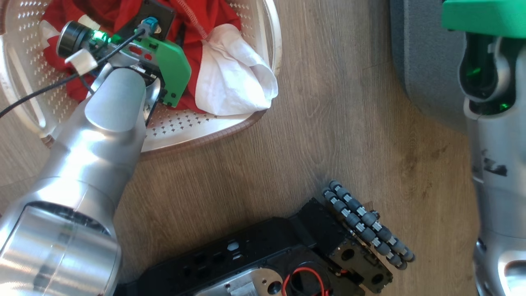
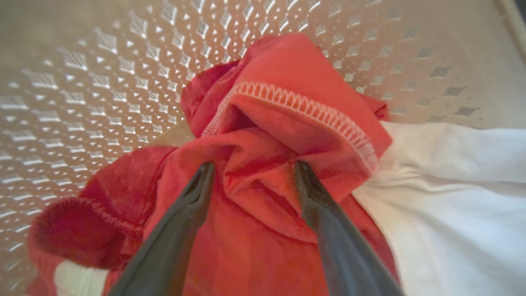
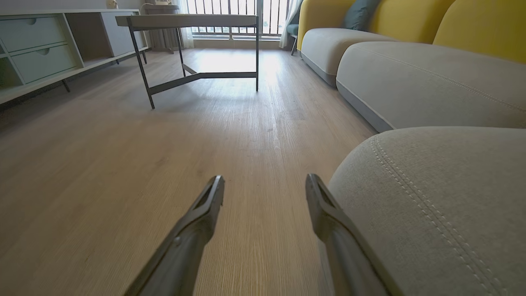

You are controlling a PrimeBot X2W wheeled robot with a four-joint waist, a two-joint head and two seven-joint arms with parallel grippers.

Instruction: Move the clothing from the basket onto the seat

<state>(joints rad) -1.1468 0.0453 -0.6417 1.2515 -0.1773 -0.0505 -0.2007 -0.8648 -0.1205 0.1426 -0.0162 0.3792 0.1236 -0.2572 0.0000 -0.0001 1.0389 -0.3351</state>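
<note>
The cream perforated basket [image 1: 205,127] stands on the wood floor at the head view's upper left, holding the red and white clothing [image 1: 230,78]. My left arm reaches down into it. In the left wrist view my left gripper [image 2: 254,165] is open, its two dark fingertips pressed into a red fold of the clothing [image 2: 263,189] with fabric bunched between them; the basket wall [image 2: 102,82] rises behind. My right gripper [image 3: 265,181] is open and empty, hovering over the floor beside the grey seat [image 3: 435,197]. The seat's corner [image 1: 423,70] shows at the head view's upper right.
My black wheeled base [image 1: 296,250] sits at the bottom of the head view. In the right wrist view a metal-legged table [image 3: 193,24] and a low cabinet [image 3: 37,49] stand further off, with more grey sofa cushions [image 3: 427,78] and yellow backs [image 3: 481,24] on the right.
</note>
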